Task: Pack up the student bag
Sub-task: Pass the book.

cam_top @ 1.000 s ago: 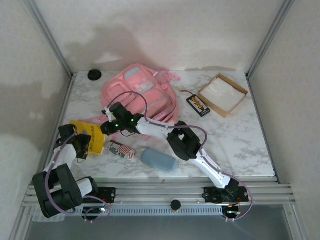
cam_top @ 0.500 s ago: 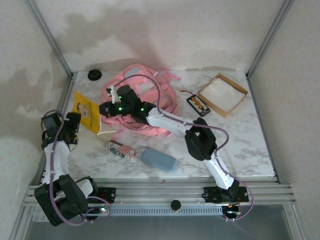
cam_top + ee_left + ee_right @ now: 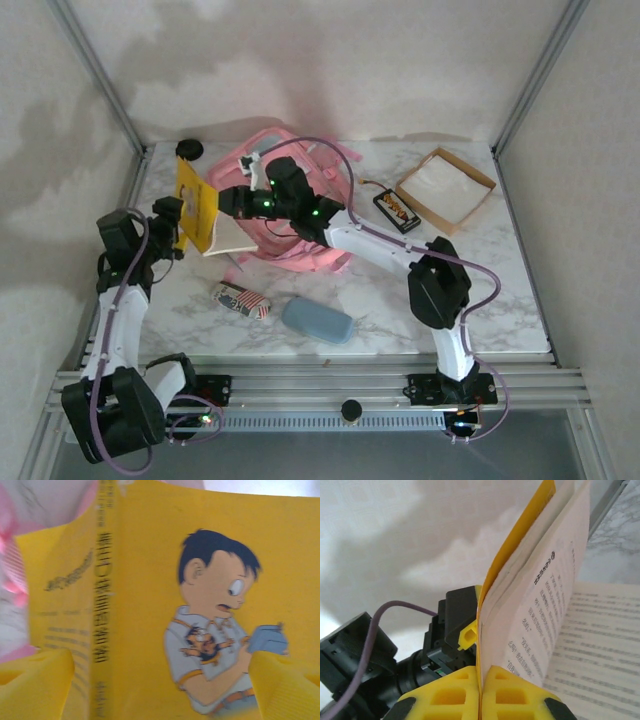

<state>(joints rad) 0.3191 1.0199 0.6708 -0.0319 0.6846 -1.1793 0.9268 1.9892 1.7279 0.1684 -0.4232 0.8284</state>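
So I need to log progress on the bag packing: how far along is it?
Nothing looks packed yet. In hand: the yellow book is lifted off the table, the left gripper closing toward its cover and the right gripper pinching its pages beside the student bag. Left: get the book inside, and perhaps the blue-grey case and the flag-patterned item on the table.

Cardboard box [image 3: 445, 188] far right — blue oval case [image 3: 316, 321] near front edge

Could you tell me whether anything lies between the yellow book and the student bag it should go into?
Nothing visible does. The yellow book, opened, is held by the right pincer only, right beside the student bag.
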